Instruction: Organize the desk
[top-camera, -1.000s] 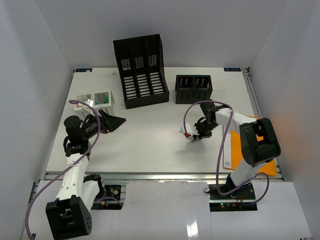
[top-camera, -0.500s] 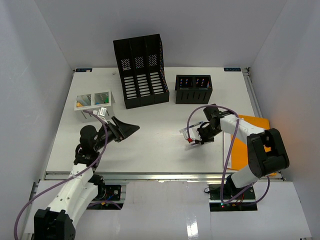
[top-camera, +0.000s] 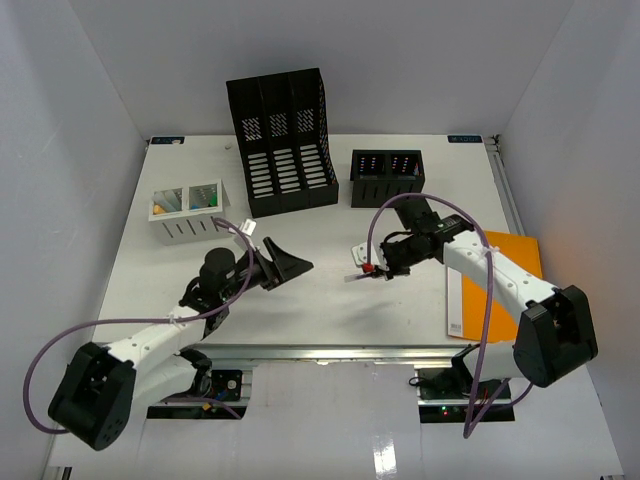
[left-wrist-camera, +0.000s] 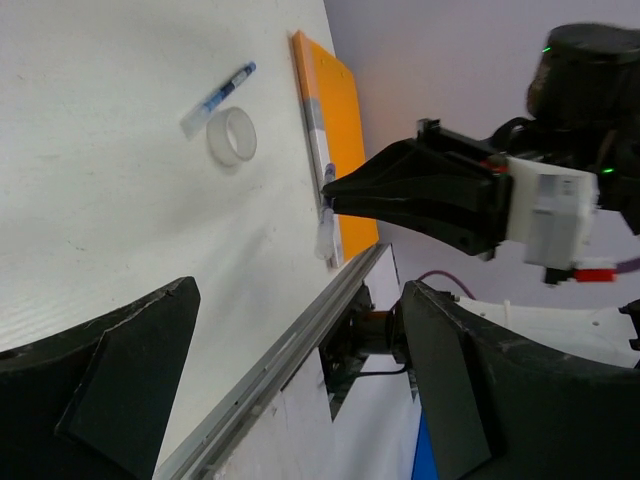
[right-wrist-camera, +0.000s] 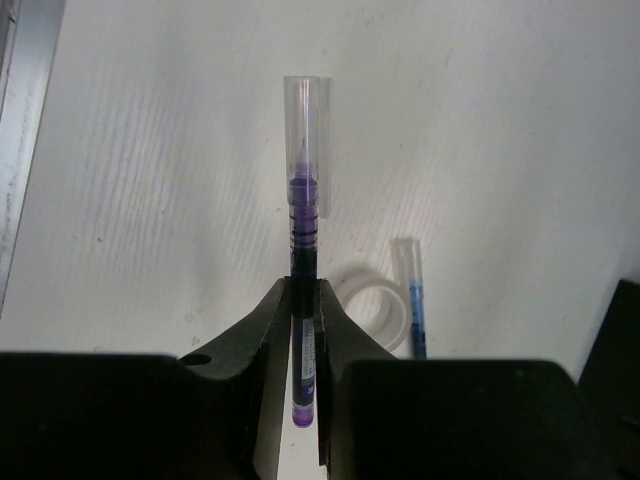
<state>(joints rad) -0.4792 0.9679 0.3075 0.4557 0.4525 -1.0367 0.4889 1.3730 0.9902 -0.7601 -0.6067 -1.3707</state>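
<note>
- The desk (top-camera: 335, 318) fills the floor of a white-walled booth, with walls close along its left, right and back edges and a silver rail (top-camera: 330, 351) along the front edge.
- The right gripper (top-camera: 372, 268) hangs over the middle-right of the desk, in front of a small black organizer (top-camera: 387, 178). Its fingers (right-wrist-camera: 272, 322) are clenched on a purple pen (right-wrist-camera: 303, 232).
- The pen's clear-capped end sticks out past the fingertips. It is held clear of the top.
- Below that gripper a clear tape ring (left-wrist-camera: 232, 136) and a blue pen (left-wrist-camera: 218, 86) lie just beside each other on the white surface.
- The left gripper (top-camera: 287, 264) reaches toward the centre from the front-left, jaws spread wide. In its wrist view the desk and rail show between them.
- A band of bare top separates the two grippers, and more bare surface runs from there back to the black holders.
- A tall black file holder (top-camera: 285, 140) with three slots stands at the back edge. The organizer sits to its right with a gap between them.
- A white basket (top-camera: 188, 214) sits just beside the file holder's left front corner, toward the left edge.
- An orange folder (top-camera: 481, 324) lies flat along the right edge, partly under the right arm, with its near end close to the rail.
</note>
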